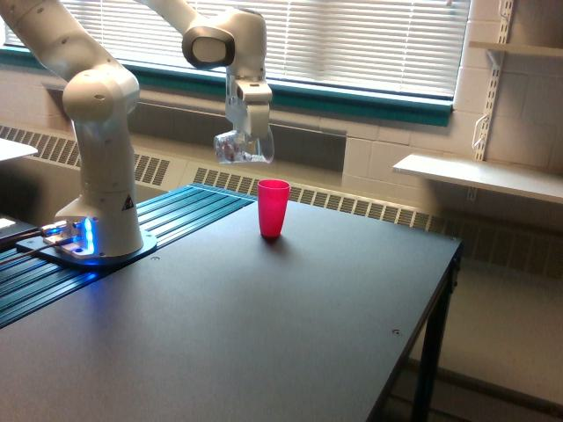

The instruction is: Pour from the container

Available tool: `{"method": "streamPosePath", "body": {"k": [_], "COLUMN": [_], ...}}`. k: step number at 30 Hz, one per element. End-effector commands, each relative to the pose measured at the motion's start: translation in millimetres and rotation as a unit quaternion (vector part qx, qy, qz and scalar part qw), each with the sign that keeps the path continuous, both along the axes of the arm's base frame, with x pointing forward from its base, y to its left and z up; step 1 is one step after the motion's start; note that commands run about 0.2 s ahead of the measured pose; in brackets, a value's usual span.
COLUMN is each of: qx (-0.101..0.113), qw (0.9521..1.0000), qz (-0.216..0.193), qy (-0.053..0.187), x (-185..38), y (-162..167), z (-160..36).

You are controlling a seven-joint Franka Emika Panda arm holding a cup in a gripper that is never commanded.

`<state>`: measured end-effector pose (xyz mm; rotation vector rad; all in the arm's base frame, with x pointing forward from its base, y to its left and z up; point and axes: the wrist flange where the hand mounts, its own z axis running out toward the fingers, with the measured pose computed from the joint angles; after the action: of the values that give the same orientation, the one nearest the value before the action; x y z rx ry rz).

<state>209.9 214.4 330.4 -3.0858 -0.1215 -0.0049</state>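
My gripper [248,141] hangs from the white arm above the table and is shut on the container [237,148], a small clear plastic cup. The container is tipped on its side, its mouth facing the exterior view's right. It hangs above and a little to the left of the red cup [273,207], which stands upright on the dark table [290,334]. The two cups are close together. I cannot make out what is inside the container.
The arm's white base [104,176] stands at the table's left on a blue ribbed strip [167,220]. A window with blinds and a radiator run behind the table. A wall shelf [479,176] sits at the right, past the table's right edge.
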Motion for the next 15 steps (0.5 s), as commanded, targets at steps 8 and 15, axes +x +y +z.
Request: {"method": "streamPosePath", "body": {"k": [8, 15], "qx": [-0.026, -0.025], "qw": [0.9993, 0.9988], "qz": [-0.012, -0.028], "qy": [0.023, 0.033], "x": [6.0, 16.0], "y": [4.9, 18.2], "z": [-31.4, -29.4]}}
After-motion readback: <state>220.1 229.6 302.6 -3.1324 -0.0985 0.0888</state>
